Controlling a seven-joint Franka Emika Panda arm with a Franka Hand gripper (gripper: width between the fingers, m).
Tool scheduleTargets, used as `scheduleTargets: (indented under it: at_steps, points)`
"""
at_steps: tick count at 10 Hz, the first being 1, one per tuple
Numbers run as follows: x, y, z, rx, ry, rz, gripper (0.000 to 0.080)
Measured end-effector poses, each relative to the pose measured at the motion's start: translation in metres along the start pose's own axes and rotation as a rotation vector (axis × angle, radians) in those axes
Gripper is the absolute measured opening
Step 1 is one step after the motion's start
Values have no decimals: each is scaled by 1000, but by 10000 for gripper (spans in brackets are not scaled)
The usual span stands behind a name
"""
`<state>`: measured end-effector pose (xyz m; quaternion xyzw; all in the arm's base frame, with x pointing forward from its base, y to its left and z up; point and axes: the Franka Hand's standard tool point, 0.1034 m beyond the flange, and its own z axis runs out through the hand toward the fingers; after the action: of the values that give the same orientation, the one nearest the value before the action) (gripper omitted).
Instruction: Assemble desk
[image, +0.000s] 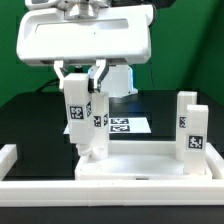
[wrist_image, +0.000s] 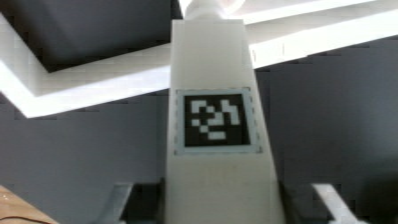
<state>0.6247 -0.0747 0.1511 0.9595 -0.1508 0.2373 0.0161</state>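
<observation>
We see the desk top (image: 150, 165) lying flat on the dark counter (image: 30, 120), low in the exterior view, its raised rim showing as a wide white tray; two legs stand upright at its corners on the exterior view's right, with tags on their faces; another leg (image: 86, 118) stands upright over the top's corner on the exterior view's left, also tagged, and whether its foot is seated in the top or merely touches it we cannot tell.

The pincer (image: 84, 80) comes down from above onto this leg; its fingers (image: 69, 78) flank the upper end of the leg, closed narrowly on it, so we read it as gripping the leg. In the wrist view the same leg (wrist_image: 221, 110) runs long and white away from the camera, one black-and-white tag square on its face; the two fingertips (wrist_image: 331, 200) show as pale blurs on either side of it at the near end; past the leg's far end we see the white rim of the top (wrist_image: 107, 85) against the dark counter.

Behind the legs in the exterior view the marker board (image: 128, 125) lies flat on the counter, partly hidden by the gripped leg; a long white rail (image: 12, 160) borders the counter at the exterior view's left and along the near edge; a green backdrop (image: 190, 40) stands behind the arm's white body (image: 85, 35).
</observation>
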Motion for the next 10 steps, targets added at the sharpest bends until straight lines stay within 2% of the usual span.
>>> scheduleTargets:
  at_steps: [4, 10]
  points:
    - [-15, -7, 14, -6, -27, -7, 291]
    - [-23, -4, 25, -23, -26, -15, 291]
